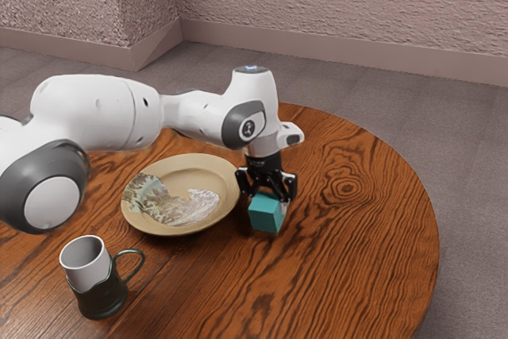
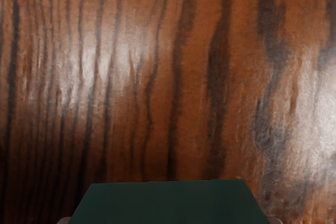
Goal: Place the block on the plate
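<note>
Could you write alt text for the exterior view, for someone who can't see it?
A white robot arm reaches from the exterior view's left, its black gripper gripping a teal block beside a tan, picture-patterned plate. A gray-and-black mug stands nearer the camera on the round wooden table.

The fingers (image 1: 292,185) grip the teal block (image 1: 265,213); the patterned tan plate (image 1: 184,182) lies flat beside it.
</note>
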Controlling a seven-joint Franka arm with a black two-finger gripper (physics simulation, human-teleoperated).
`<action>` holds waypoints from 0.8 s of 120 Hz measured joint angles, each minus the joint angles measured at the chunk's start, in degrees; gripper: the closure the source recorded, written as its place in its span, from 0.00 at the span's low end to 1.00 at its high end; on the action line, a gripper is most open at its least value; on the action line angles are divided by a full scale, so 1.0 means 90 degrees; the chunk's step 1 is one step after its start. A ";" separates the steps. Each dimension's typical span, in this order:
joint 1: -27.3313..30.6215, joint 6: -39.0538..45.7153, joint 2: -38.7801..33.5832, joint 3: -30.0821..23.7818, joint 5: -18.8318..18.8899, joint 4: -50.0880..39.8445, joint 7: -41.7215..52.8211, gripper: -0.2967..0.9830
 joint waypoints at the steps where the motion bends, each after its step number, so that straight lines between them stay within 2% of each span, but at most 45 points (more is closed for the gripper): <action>1: -0.0002 -0.0010 -0.0019 -0.0002 0.0010 0.0000 -0.0004 0.47; 21: 0.0071 -0.0284 -0.0511 -0.0155 0.0321 0.0026 -0.0103 0.47; 37: 0.0463 -0.0715 -0.0643 -0.0513 0.0741 0.0576 -0.0189 0.47; 58: 0.1808 -0.1074 -0.0655 -0.1382 0.1238 0.0746 -0.0216 0.47; 75: 0.2532 -0.1203 -0.0565 -0.1469 0.1383 0.0741 -0.0121 0.47; 96: 0.3010 -0.1258 -0.0509 -0.1411 0.1352 0.0519 0.0033 0.47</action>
